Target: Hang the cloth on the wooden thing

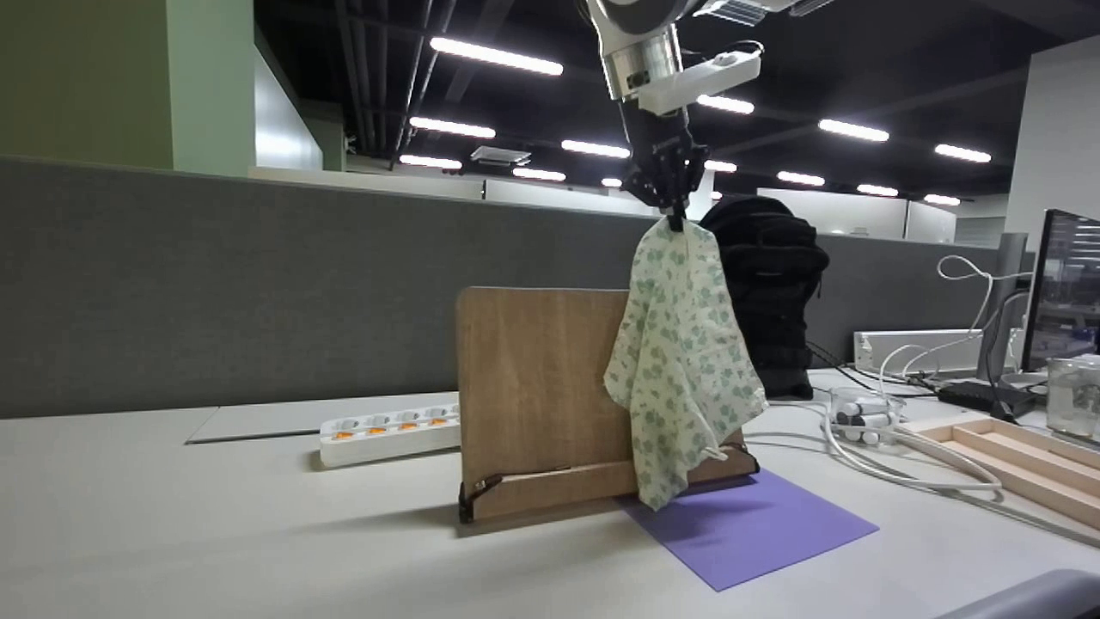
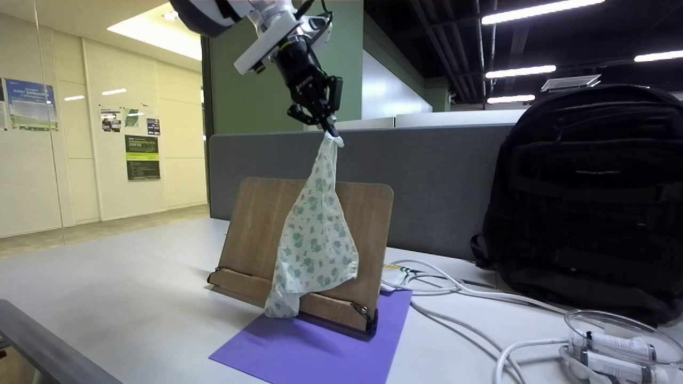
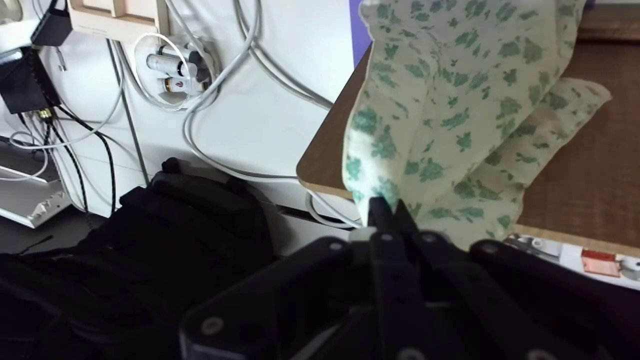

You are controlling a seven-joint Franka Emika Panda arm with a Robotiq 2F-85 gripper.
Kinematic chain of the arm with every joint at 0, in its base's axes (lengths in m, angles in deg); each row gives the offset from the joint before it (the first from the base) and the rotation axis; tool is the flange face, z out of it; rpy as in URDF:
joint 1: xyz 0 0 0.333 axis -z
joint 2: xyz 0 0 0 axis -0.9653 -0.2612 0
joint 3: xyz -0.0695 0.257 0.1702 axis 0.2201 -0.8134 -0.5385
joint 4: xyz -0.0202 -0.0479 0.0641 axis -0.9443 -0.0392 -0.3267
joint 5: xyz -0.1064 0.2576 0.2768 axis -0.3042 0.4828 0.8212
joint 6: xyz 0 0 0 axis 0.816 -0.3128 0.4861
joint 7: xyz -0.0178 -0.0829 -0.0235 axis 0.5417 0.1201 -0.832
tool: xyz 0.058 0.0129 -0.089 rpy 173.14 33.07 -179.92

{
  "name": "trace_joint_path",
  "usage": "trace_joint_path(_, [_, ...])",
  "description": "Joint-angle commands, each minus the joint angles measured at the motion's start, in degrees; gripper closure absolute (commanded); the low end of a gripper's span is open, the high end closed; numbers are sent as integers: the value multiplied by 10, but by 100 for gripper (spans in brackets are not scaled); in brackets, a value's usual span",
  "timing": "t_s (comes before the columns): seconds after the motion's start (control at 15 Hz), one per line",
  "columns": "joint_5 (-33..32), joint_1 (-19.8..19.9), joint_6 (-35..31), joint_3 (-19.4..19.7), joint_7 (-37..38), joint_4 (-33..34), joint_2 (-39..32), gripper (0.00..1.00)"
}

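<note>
The cloth is pale with green leaf-like prints. It hangs by its top from my gripper, which is shut on it above the wooden stand. The wooden thing is a brown upright board with a ledge along its bottom, leaning back a little. In both exterior views the cloth hangs in front of the board, and its lower tip reaches past the ledge. My gripper is higher than the board's top edge. In the wrist view the cloth covers part of the board.
A purple sheet lies partly under the stand. A black backpack stands behind, before a grey partition. A white power strip is beside the board. White cables, a glass jar and a wooden tray are nearby.
</note>
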Motion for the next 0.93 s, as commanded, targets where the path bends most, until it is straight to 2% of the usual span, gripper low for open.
trace_joint_path(0.0, [-13, -15, 8, 11, 63, 76, -59, 100])
trace_joint_path(0.33, [28, -40, -7, 16, 59, 140, -103, 100])
trace_joint_path(0.87, [39, -72, -24, 34, 67, 232, -162, 100])
